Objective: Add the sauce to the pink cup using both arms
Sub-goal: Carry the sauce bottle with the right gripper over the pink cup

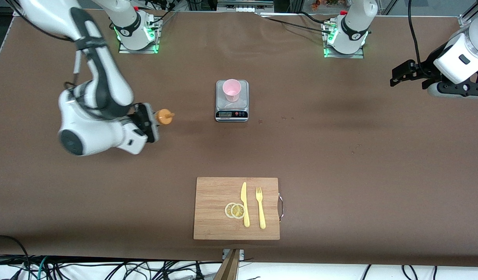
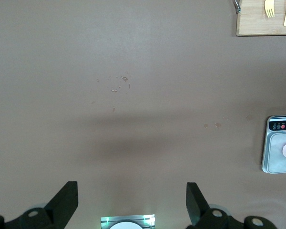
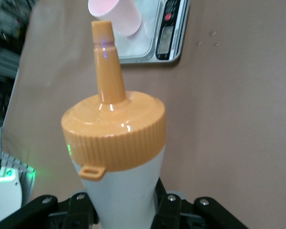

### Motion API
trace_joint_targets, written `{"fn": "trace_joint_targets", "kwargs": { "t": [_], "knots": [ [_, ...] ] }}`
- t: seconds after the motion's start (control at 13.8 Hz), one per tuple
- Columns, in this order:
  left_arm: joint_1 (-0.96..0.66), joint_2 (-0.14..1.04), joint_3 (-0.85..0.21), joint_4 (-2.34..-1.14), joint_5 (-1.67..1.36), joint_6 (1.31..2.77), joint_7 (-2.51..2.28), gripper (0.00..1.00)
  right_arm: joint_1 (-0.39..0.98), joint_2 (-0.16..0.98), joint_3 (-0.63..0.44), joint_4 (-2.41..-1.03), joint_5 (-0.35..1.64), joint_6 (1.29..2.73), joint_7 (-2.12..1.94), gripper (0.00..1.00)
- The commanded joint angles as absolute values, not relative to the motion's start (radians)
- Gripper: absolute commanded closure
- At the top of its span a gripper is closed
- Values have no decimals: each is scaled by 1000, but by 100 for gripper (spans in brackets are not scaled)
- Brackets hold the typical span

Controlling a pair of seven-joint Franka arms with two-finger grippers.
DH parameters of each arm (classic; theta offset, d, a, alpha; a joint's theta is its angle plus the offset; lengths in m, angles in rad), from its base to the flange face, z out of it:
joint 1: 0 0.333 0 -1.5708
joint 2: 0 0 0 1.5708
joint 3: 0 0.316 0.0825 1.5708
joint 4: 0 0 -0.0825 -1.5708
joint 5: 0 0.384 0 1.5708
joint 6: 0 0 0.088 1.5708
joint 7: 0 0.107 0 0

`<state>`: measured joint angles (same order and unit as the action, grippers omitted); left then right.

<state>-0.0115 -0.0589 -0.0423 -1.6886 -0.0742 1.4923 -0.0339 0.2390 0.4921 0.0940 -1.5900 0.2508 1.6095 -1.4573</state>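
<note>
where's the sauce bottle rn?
The sauce bottle is held in the right gripper, up over bare table toward the right arm's end, short of the scale that carries the pink cup; its nozzle points toward the cup.

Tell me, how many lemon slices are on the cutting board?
2. Both lemon slices lie overlapping on the board, beside the knife, on its side toward the right arm's end of the table. None seem hidden.
</note>
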Motion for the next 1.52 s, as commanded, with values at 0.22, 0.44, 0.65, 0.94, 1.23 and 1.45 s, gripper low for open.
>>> {"fn": "trace_joint_targets", "kwargs": {
  "t": [0.22,0.44,0.65,0.94,1.23,1.45],
  "knots": [
    [-15,-60,-43,-1683,-52,1485,-20,0,337,482,261,-1565,-62,1586,-1126,100],
    [-15,-58,-43,-1683,-52,1486,-21,0,389,485,313,-1568,-153,1548,-987,100],
    [-15,-58,-43,-1683,-52,1486,-21,0,461,512,337,-1568,-251,1526,-843,100],
    [-15,-58,-43,-1683,-52,1485,-23,0,544,541,337,-1572,-319,1503,-703,100],
    [-15,-58,-43,-1683,-52,1486,-23,0,566,574,345,-1574,-354,1479,-657,100],
    [-15,-58,-43,-1683,-52,1485,-23,0,555,572,359,-1569,-353,1466,-650,100]
  ]
}}
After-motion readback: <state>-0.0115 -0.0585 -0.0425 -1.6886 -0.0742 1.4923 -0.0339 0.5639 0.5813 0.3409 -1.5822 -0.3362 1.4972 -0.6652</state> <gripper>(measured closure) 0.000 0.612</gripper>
